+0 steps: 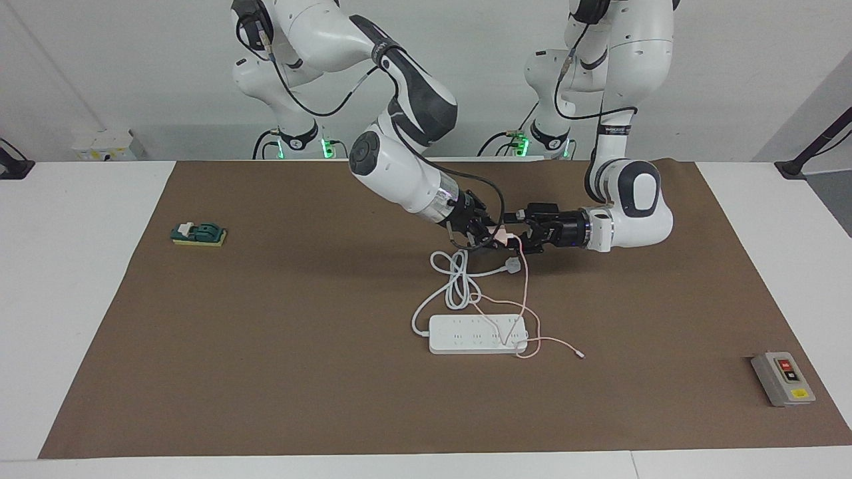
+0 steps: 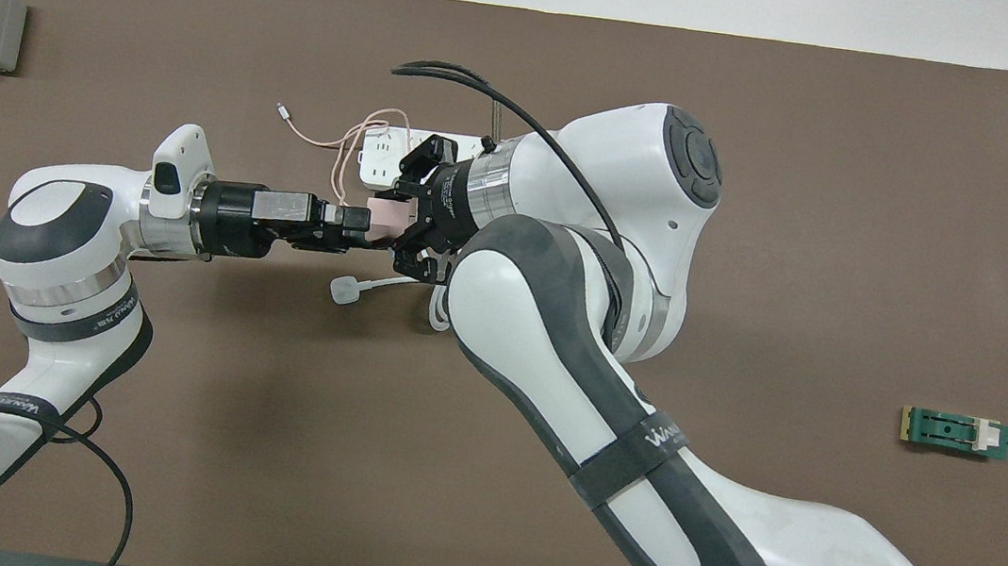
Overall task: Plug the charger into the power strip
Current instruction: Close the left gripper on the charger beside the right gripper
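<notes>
The pale pink charger (image 1: 499,234) hangs in the air between both grippers, over the mat nearer to the robots than the power strip (image 1: 478,334). It also shows in the overhead view (image 2: 389,213). My left gripper (image 1: 521,238) is open and reaches toward the charger from the left arm's end. My right gripper (image 1: 488,236) holds it from the right arm's end, its fingers shut on either side of the cube. The thin pink cable (image 1: 526,293) drops from the charger and lies across the strip. The strip is partly hidden under the right arm in the overhead view (image 2: 378,159).
The strip's thick white cord (image 1: 456,279) lies coiled nearer to the robots, ending in a white plug (image 1: 511,267) below the grippers. A grey button box (image 1: 783,378) sits toward the left arm's end. A green and yellow block (image 1: 199,234) sits toward the right arm's end.
</notes>
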Available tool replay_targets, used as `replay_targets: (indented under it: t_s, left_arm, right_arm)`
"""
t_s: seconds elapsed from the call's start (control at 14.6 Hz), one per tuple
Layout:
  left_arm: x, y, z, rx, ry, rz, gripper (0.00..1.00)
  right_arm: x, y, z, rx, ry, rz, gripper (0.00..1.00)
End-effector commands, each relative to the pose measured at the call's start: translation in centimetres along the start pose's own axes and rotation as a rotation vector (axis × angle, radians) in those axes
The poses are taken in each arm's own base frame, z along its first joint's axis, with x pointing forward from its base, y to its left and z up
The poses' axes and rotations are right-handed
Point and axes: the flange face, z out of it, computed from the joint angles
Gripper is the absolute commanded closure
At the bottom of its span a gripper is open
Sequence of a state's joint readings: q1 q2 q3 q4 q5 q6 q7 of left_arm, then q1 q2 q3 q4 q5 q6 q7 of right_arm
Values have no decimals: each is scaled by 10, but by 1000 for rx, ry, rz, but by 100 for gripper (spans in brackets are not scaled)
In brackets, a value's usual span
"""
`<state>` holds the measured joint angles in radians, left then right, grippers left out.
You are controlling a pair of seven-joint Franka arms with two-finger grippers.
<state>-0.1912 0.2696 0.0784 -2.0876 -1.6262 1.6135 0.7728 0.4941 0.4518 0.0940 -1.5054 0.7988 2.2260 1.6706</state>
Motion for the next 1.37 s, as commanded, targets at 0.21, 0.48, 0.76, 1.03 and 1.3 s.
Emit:
replay_targets:
  t_s: [0.21, 0.48, 0.76, 1.03, 1.3]
  left_arm:
    - [-7, 0, 9, 9, 31, 6, 0]
    - [-7, 1, 9, -1, 25, 3, 16]
    - [-7, 3, 8, -5, 21, 3, 56]
    - [-8, 4, 2, -11, 7, -6, 72]
    - [-8, 6, -2, -11, -12, -15, 98]
  right_arm:
    - [-2, -6, -1, 6, -20, 30, 100]
    - [-2, -6, -1, 6, -20, 30, 100]
    - [-2, -6, -1, 6, -20, 30, 100]
    - [-2, -6, -2, 8, -21, 30, 100]
    - [-2, -6, -2, 8, -21, 31, 100]
